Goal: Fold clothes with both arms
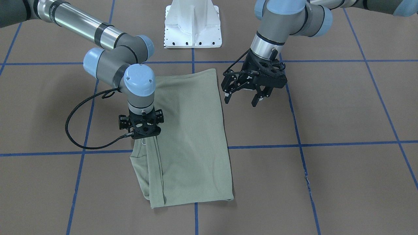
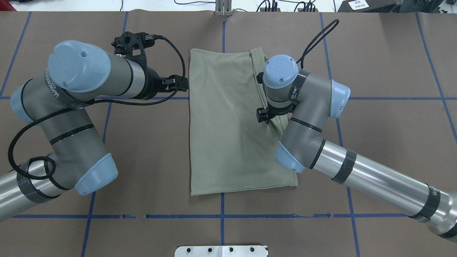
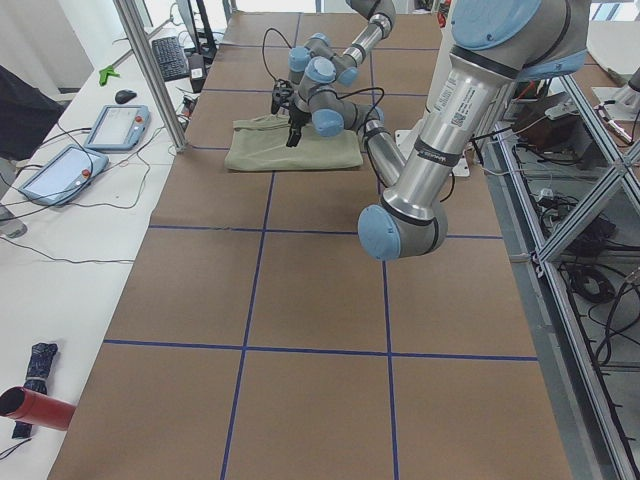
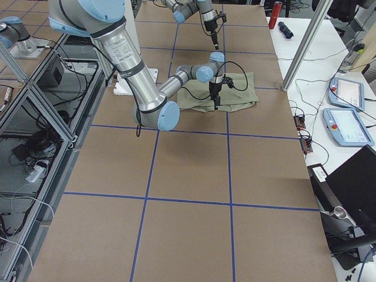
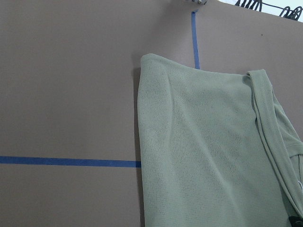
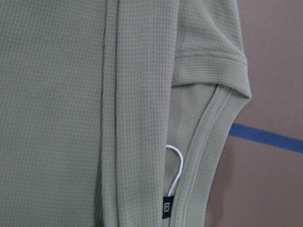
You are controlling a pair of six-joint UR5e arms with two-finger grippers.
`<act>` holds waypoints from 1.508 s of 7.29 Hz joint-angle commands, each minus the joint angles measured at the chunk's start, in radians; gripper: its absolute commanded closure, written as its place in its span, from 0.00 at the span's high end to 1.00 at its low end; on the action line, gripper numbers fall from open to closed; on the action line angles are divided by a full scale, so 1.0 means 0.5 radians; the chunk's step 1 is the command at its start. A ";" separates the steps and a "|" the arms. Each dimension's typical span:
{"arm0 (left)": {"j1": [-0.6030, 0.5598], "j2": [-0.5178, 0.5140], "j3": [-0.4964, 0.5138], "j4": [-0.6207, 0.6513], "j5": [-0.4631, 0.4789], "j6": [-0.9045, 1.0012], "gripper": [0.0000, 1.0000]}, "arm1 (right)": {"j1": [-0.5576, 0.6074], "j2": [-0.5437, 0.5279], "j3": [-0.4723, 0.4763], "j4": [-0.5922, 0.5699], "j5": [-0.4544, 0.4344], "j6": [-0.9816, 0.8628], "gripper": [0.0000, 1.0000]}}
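The shirt (image 1: 192, 137) lies folded lengthwise on the bench (image 1: 343, 107), probably awaiting a crosswise fold that needs both corners pinched; the left tool (image 1: 241, 101) hovers spread wide beside it, and the right tool (image 1: 143, 129) is over the collar edge, also spread wide.

Right arm (image 2: 307, 117) over shirt (image 2: 225, 125) edge.

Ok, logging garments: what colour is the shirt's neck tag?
Black neck tag, white loop; best in right wrist view.
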 commanded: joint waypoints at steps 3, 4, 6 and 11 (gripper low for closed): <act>0.003 -0.003 0.000 0.000 -0.001 -0.005 0.99 | 0.164 -0.085 -0.006 0.014 0.145 -0.183 1.00; 0.012 -0.003 0.000 0.000 -0.001 -0.024 0.99 | 0.164 -0.125 -0.009 0.014 0.139 -0.198 1.00; 0.018 -0.018 0.003 0.000 -0.004 -0.030 0.99 | 0.185 -0.122 -0.015 0.017 0.145 -0.198 1.00; 0.015 -0.009 0.003 0.000 -0.010 -0.024 0.99 | 0.241 0.263 -0.296 0.081 0.191 -0.189 1.00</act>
